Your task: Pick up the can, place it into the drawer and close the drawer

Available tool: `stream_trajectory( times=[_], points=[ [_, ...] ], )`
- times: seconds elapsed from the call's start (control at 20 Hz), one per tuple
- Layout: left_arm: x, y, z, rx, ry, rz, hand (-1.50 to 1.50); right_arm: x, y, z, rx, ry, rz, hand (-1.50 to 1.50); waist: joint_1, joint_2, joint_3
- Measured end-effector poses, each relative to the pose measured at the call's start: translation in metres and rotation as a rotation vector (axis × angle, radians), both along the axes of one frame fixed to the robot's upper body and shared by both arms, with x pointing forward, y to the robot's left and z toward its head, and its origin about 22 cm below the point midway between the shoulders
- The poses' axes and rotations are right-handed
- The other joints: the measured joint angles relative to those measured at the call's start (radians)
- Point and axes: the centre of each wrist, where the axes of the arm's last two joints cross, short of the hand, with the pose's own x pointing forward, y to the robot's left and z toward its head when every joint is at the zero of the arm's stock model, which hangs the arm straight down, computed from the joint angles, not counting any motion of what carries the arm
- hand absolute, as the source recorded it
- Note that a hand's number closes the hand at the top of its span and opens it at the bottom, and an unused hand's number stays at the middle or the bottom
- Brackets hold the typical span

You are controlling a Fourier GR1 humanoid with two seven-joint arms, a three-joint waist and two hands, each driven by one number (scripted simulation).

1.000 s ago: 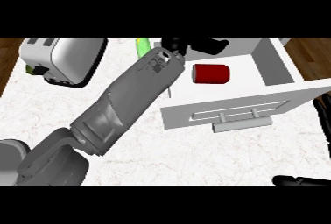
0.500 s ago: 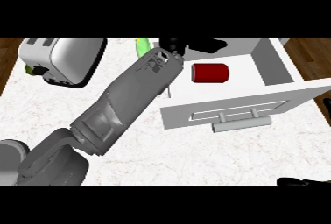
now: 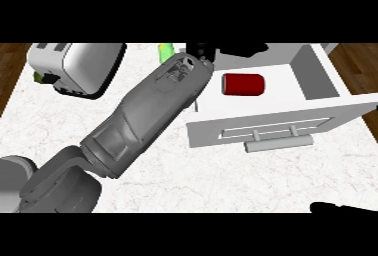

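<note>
The red can [image 3: 244,84] lies on its side inside the open white drawer [image 3: 319,80], near the drawer's left part. My left forearm runs from the lower left up to the top middle. Its black left hand [image 3: 224,49] hangs just beyond the drawer's far left corner, fingers stretched out to the right, apart from the can and holding nothing. The drawer's front panel with its bar handle [image 3: 276,133] faces me. Of my right hand [image 3: 341,208] only a dark sliver shows at the lower right edge.
A silver toaster [image 3: 76,66] stands at the back left of the white marble counter [image 3: 221,180]. A green object [image 3: 167,50] peeks out beside my left wrist. Wooden floor shows past the counter's left and right edges.
</note>
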Motion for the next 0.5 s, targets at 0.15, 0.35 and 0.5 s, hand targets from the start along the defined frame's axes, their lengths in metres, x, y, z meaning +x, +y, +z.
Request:
stream_trajectory(
  times=[0.15, 0.35, 0.5],
  points=[
    [-0.002, -0.004, 0.007, -0.033, -0.005, -0.004, -1.50, 0.006, 0.004, 0.004, -0.090, -0.026, -0.010, -1.50, 0.013, -0.002, 0.000],
    [-0.004, -0.006, 0.006, -0.051, -0.027, 0.005, -1.50, 0.012, 0.010, 0.004, -0.225, -0.032, -0.033, -1.50, 0.031, -0.006, 0.000],
    [-0.005, -0.009, 0.011, -0.053, -0.039, 0.004, -1.50, 0.020, 0.016, 0.000, -0.341, -0.028, -0.060, -1.50, 0.050, -0.010, 0.000]
  ],
)
